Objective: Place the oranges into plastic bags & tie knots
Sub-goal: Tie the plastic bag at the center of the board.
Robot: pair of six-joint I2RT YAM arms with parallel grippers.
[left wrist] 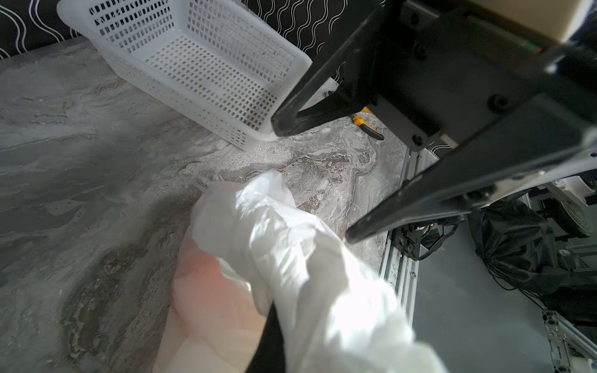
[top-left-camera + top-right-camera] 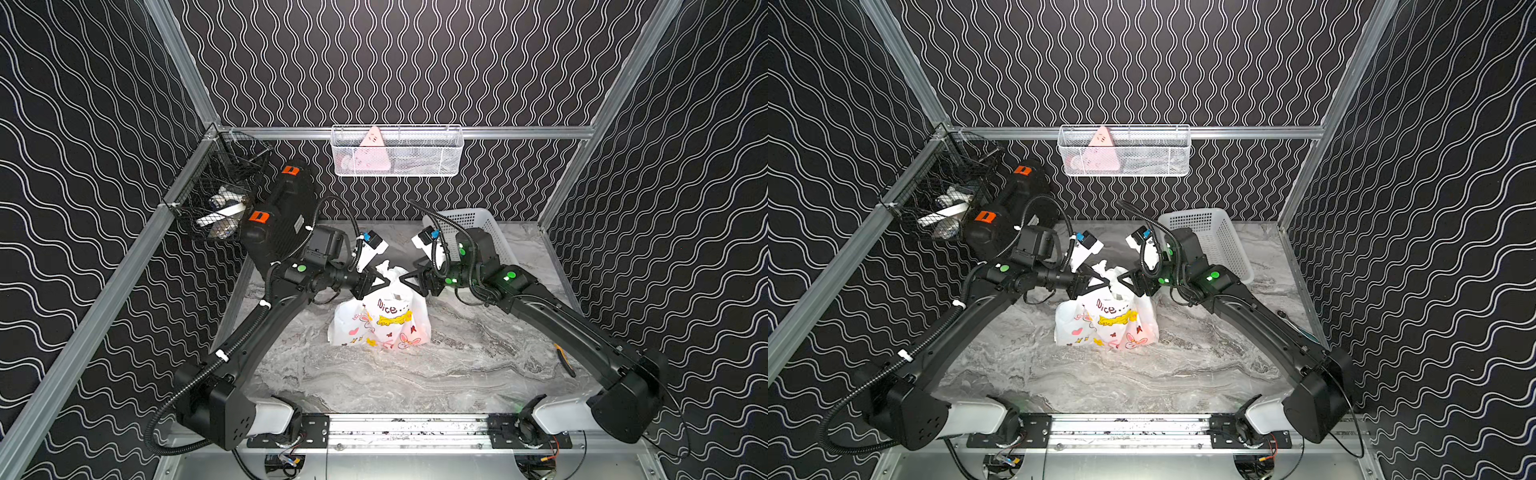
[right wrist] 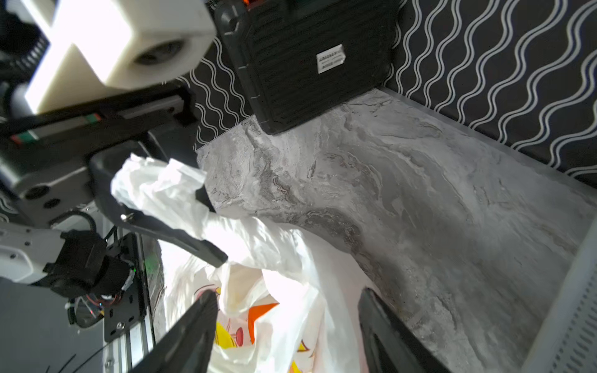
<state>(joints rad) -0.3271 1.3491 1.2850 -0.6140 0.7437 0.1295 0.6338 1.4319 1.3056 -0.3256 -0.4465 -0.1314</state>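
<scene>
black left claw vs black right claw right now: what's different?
Grip: the black left claw is shut on the twisted white handle strip of the white cartoon-printed plastic bag; the black right claw holds nothing.
Jaws: the left claw's are closed, the right claw's stand wide apart.
Shared: both sit at the bag's top, facing each other above the grey marble-look table.

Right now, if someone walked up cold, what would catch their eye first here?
The white plastic bag with bright cartoon prints, sitting in the middle of the grey marble table. Above it, the left gripper is shut on a twisted handle strip, with the right gripper open beside it. A white perforated basket sits at the back.
</scene>
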